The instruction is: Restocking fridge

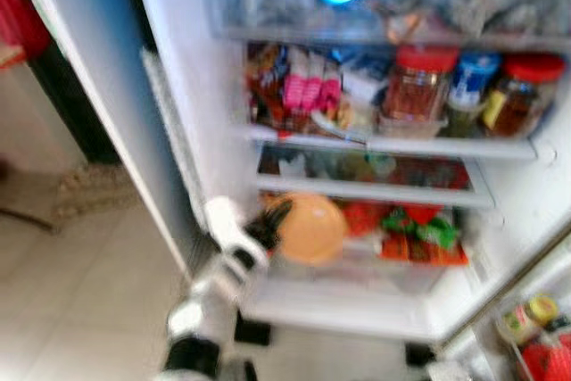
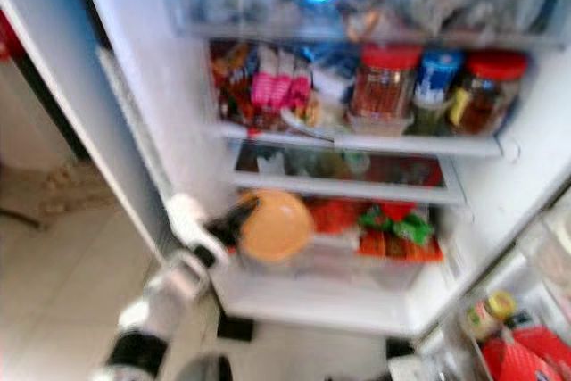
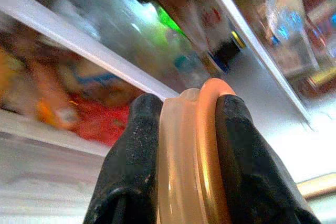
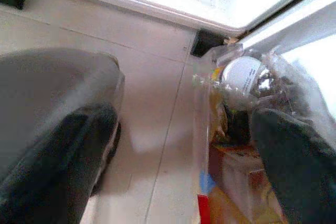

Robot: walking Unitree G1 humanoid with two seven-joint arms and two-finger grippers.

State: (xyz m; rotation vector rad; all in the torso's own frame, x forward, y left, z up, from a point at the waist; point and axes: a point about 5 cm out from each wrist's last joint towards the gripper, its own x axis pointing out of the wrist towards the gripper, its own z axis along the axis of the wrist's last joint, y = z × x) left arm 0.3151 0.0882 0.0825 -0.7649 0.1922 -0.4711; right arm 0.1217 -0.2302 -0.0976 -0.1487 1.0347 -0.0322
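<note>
Two black fingers [image 3: 137,171] of my left gripper [image 1: 272,220] pinch the orange container's [image 1: 310,227] stiff, light, slippery-looking lid and base at the fridge [image 1: 357,305]; right jaws gape empty.

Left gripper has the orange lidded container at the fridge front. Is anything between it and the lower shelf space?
Yes. The left gripper holds the orange container in front of the lower compartment, where red and green packets already sit just right of and behind it. The space directly behind the container is hidden and blurred.
</note>
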